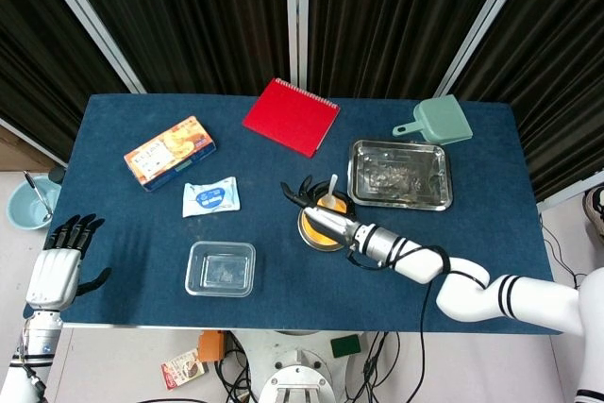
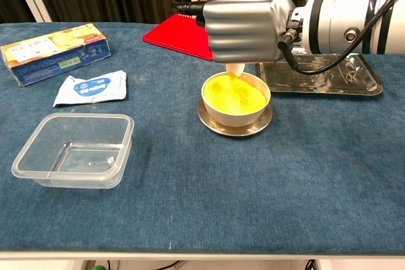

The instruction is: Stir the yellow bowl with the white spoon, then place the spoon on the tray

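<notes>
Nearest the robot, the left hand (image 1: 58, 266) hung off the surface's (image 2: 209, 207) edge, fingers spread and holding nothing. At mid-surface the right hand (image 2: 245, 26) hovered over the yellow bowl (image 2: 236, 100), grasping the white spoon (image 1: 331, 186) with its tip dipped toward the yellow contents. The bowl sat on a small saucer (image 2: 235, 126), so a hard sideways stir could probably slide or tip it, and lifting out too fast might drip yellow on the way to the tray (image 1: 398, 174) just beyond.
</notes>
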